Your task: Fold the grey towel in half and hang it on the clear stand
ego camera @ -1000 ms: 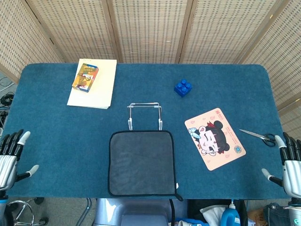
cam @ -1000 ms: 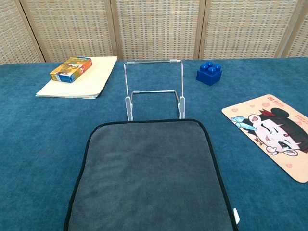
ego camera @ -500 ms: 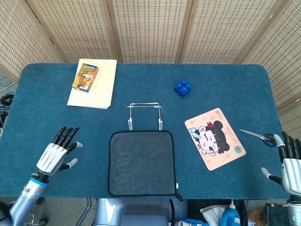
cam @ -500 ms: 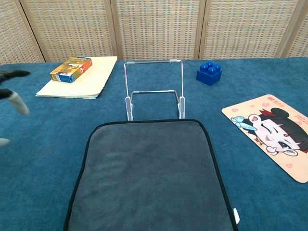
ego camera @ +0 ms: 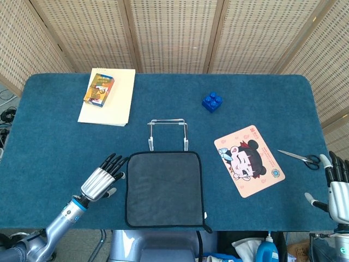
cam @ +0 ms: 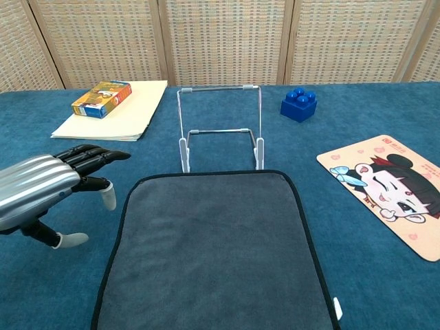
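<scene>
Grey towel [ego camera: 164, 188] is lying flat and unfolded on the blue table [ego camera: 54, 131], near edge at the table's front, far edge just short of the clear stand [ego camera: 168, 134], which is standing upright behind it. Left hand [ego camera: 102, 178] is hovering just beside the towel's left edge, fingers extended and apart, holding nothing (chest view: fingertips [cam: 103, 157] pointing toward the towel's far left corner). Right hand [ego camera: 337, 188] is hovering over the table's right front corner, fingers spread, empty. Scissors [ego camera: 299, 158] are lying near it, beside the cartoon mat [ego camera: 249, 160]. Blue block [ego camera: 211, 101], and small box [ego camera: 98, 89] on a paper pad [ego camera: 115, 103], are sitting further back.
</scene>
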`<state>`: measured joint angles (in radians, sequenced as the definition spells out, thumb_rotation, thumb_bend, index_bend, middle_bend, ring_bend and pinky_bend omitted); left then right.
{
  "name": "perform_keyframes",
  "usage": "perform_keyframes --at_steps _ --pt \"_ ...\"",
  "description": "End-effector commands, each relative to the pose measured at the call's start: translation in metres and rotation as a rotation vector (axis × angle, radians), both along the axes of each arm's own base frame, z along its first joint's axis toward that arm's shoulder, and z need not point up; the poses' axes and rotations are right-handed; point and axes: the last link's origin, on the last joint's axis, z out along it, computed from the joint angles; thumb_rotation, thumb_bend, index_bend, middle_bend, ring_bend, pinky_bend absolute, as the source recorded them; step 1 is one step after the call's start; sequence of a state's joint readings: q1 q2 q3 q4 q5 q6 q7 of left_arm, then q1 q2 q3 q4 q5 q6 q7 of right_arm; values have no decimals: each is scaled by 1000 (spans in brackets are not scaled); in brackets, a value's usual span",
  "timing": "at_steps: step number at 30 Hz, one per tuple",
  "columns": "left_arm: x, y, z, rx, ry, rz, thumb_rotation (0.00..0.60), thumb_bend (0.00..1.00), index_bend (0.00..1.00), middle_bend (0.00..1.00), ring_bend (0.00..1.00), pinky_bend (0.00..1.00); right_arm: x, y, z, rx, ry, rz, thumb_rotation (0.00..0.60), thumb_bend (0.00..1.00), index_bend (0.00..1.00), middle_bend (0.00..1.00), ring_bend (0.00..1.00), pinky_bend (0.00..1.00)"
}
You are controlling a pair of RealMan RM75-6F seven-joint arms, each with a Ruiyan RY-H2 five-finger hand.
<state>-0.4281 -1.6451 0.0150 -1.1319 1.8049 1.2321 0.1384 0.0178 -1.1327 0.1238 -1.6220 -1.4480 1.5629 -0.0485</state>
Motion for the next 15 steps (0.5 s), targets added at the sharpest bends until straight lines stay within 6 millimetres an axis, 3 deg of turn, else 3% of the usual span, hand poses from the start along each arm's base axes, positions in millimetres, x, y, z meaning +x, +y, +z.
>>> perform_keyframes --at_steps 1,15 --pt "3 1 -4 -6 18 -9 600 239 420 0 0 0 0 0 0 0 0 0 600 0 0 0 0 0" --pt "10 0 -22 -24 80 -46 600 239 440 0 0 0 -1 -1 1 -2 -6 -5 600 0 0 0 0 0"
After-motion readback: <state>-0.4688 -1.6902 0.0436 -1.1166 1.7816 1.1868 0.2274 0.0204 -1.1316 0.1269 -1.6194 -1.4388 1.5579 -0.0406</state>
